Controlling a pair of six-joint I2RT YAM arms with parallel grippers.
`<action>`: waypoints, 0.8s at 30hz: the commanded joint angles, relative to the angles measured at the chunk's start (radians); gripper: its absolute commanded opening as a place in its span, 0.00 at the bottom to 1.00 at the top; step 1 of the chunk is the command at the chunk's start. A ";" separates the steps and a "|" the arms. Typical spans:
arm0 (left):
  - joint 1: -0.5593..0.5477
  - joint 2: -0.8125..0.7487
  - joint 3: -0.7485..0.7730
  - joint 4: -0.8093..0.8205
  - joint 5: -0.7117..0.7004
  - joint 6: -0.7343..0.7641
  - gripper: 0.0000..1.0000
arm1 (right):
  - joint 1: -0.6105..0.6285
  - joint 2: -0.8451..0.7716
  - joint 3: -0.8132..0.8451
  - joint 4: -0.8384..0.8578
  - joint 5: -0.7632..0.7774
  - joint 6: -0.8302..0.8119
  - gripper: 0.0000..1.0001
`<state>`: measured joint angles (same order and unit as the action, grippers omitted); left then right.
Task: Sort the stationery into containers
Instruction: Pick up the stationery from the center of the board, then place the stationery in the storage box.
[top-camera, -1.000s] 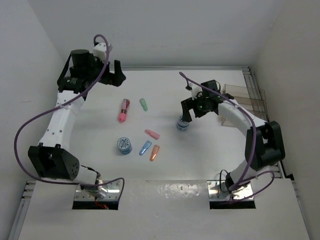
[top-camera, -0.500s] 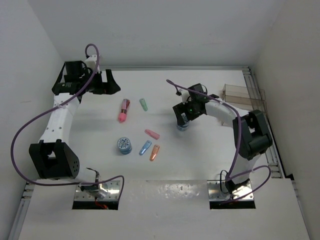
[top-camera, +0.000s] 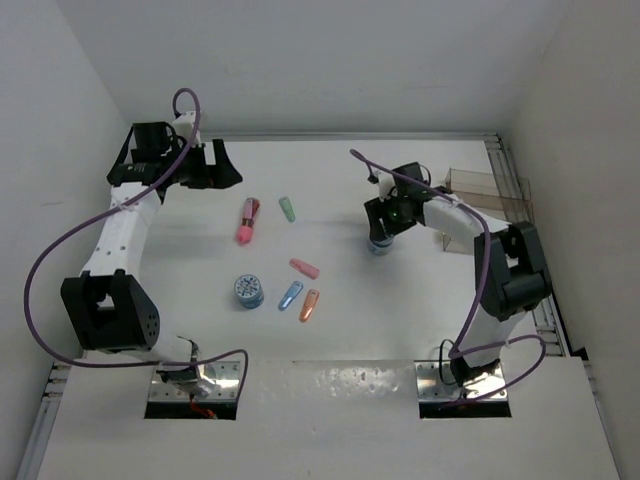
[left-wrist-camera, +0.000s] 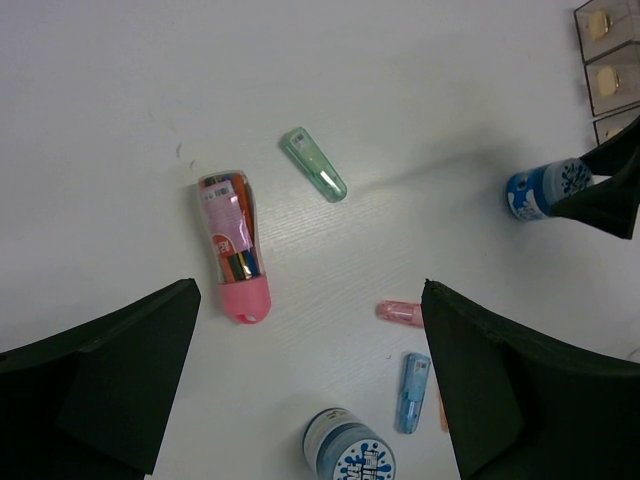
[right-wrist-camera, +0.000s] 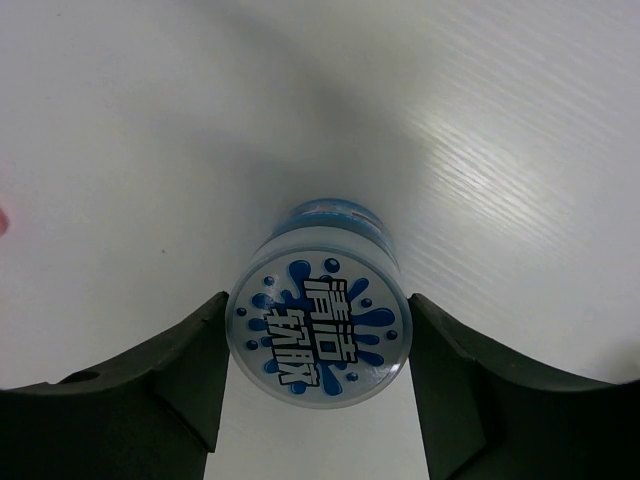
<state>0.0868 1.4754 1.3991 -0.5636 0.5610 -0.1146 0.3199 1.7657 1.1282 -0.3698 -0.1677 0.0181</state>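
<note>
The blue-and-white roll (right-wrist-camera: 320, 340) stands upright between the right claw's (top-camera: 382, 233) fingers, which grip both its sides. The clear box (top-camera: 490, 190) sits to the roll's right, and the wide-open left claw (top-camera: 226, 166) is well apart on its left.

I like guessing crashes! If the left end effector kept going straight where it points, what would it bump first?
Probably just bare table: the left end effector aims between the pink marker and the pink capsule, though depth is hard to judge.
</note>
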 joint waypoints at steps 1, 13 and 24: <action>0.004 0.016 0.031 0.048 0.027 -0.010 1.00 | -0.103 -0.112 0.105 -0.021 -0.016 -0.003 0.09; -0.007 0.083 0.139 0.099 0.028 0.012 1.00 | -0.456 -0.025 0.444 -0.058 0.112 -0.032 0.00; -0.013 0.126 0.172 0.130 0.010 0.016 1.00 | -0.536 0.077 0.433 0.089 0.135 0.045 0.00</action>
<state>0.0784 1.6020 1.5288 -0.4805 0.5674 -0.1055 -0.2134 1.8637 1.5459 -0.4000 -0.0463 0.0303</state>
